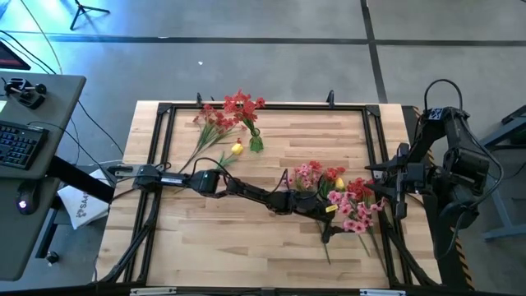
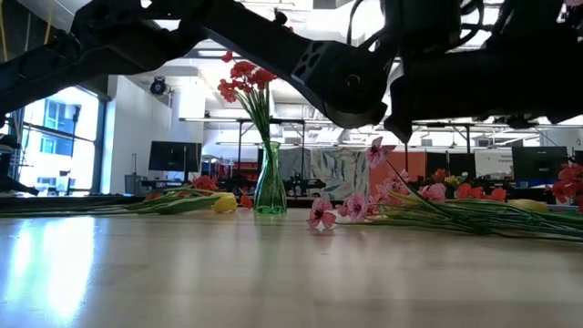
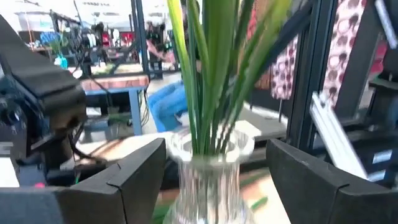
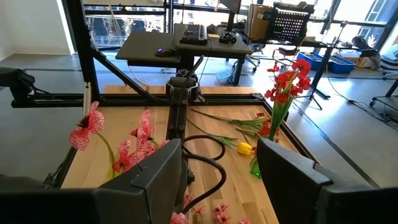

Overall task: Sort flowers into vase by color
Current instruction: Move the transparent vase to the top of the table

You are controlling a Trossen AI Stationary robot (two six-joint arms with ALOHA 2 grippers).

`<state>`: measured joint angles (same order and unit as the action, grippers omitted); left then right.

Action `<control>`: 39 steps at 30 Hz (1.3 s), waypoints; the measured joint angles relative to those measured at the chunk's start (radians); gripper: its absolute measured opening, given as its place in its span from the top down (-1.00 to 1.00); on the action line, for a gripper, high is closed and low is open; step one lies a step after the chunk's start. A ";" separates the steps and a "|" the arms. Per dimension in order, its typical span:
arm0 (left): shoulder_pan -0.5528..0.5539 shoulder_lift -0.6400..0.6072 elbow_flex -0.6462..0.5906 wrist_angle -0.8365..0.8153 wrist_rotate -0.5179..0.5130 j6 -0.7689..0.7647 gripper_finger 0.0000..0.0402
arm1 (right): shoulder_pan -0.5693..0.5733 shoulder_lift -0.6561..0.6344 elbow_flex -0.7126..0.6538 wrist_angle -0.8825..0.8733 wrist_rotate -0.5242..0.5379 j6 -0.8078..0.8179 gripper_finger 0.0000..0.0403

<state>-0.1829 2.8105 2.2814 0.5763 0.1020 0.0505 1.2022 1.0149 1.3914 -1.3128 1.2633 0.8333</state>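
Nearest the table's [image 1: 246, 247] front edge, loose pink flowers [image 1: 359, 212] lie flat towards the right side, stems pointing forward, a yellow bloom [image 1: 339, 182] among them. Just beside them the left claw [image 3: 216, 149] is spread around the neck of a clear glass vase [image 3: 208, 186] holding green stems; one finger sits close against the rim and the other stands off it. The right claw [image 4: 219, 149] hangs at the table's right edge, fingers apart and empty. Farther back stands a green vase [image 2: 270, 191] with upright red flowers [image 2: 244, 77]. Beside it, loose red sprays [image 1: 212, 123] and a yellow flower [image 1: 237, 149] lie on the wood.
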 joint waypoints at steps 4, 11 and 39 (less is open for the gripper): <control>0.000 0.000 0.000 -0.017 0.000 0.053 -0.32 | 0.000 0.000 0.000 0.000 0.000 0.000 -0.03; 0.001 0.000 0.000 -0.059 0.025 0.059 -0.34 | 0.000 0.000 0.000 0.001 0.001 0.000 -0.03; 0.006 -0.101 0.000 -0.394 0.096 0.196 -0.34 | 0.000 0.001 0.000 0.021 -0.004 -0.005 -0.03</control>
<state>-0.1772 2.7096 2.2818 0.1824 0.1976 0.2469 1.2020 1.0157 1.3914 -1.2922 1.2596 0.8284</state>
